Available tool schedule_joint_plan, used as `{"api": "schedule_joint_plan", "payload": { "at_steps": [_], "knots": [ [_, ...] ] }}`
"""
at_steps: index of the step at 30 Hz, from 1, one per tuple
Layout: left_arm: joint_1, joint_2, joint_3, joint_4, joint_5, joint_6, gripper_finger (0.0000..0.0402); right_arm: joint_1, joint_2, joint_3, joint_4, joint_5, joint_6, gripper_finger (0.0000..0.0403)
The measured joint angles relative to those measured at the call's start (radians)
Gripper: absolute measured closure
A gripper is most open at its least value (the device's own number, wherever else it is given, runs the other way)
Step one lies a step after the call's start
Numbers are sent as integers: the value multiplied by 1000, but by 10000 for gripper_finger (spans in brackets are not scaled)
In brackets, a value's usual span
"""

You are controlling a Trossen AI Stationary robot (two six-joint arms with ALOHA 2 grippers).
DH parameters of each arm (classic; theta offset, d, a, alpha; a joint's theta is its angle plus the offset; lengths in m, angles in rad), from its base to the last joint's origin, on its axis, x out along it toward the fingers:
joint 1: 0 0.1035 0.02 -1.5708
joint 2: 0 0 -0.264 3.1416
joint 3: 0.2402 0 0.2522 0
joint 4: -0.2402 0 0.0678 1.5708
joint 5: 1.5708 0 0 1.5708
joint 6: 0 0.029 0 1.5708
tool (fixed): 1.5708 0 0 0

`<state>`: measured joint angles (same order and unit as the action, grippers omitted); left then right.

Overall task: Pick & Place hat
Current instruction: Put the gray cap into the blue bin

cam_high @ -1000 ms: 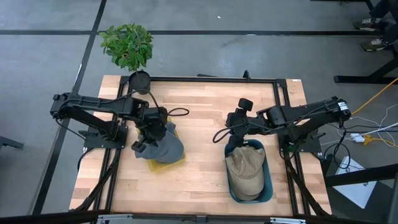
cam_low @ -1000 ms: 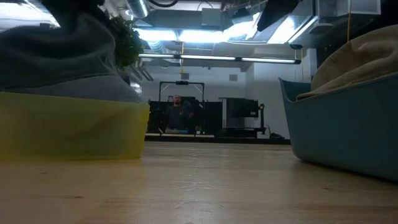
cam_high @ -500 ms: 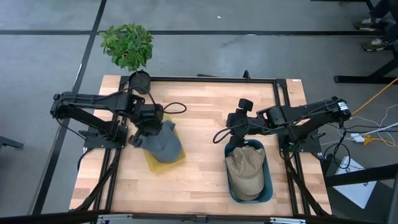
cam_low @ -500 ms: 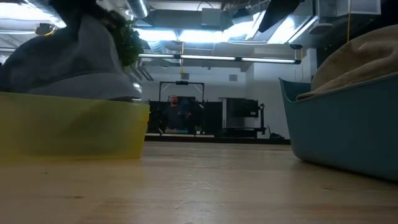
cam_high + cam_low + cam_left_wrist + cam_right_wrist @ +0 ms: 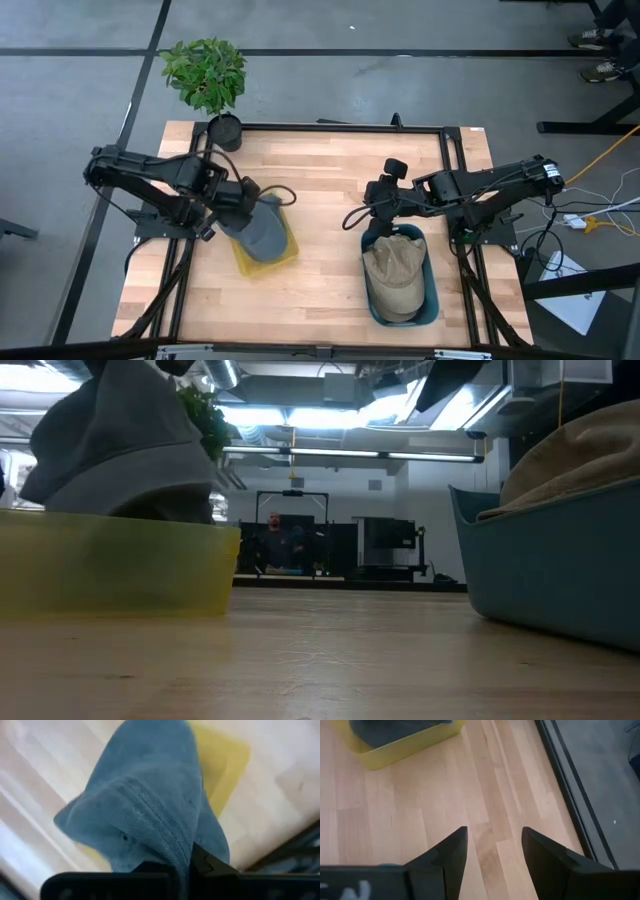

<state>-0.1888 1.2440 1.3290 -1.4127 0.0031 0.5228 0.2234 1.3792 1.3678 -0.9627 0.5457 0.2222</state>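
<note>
Grey hat (image 5: 262, 228) raised, left claw (image 5: 238, 200) pinching it.

Matt cloth hat (image 5: 150, 810), seemingly plastic bin (image 5: 275, 255), wooden table (image 5: 320, 180).

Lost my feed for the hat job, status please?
Left gripper shut on grey hat, lifting it over yellow bin. Right gripper open, idle above blue bin holding tan hat. Nothing in the way.

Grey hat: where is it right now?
In the high view the grey hat is on the table's left side, gripped by the left hand and hanging over the yellow bin.
</note>
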Motion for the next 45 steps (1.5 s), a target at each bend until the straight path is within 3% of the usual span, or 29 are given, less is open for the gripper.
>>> {"api": "schedule_joint_plan", "payload": {
  "at_steps": [4, 15, 22, 27, 32, 38, 45],
  "knots": [
    [-28, 18, 0, -64, -55, 0, 398, 0, 0, 0, 0, 0, 11, 217],
    [-23, 116, 0, -74, -60, 28, 398, -5, 0, 0, 1, 22, 66, 217],
    [-23, 180, 0, -16, -138, 43, 398, -5, 0, 0, 19, 23, 60, 217],
    [-8, 197, 0, 32, -139, 64, 396, -5, 0, 0, 20, 21, 59, 217],
    [32, 197, 0, 58, -134, -25, 385, -5, 0, 0, 0, 10, 35, 217],
    [63, 197, 0, 56, -131, -117, 354, -1, 0, 0, -10, -16, -17, 217],
    [96, 197, 0, 56, -57, -254, 276, -1, 0, 0, -89, -26, -22, 217]
  ]
}}
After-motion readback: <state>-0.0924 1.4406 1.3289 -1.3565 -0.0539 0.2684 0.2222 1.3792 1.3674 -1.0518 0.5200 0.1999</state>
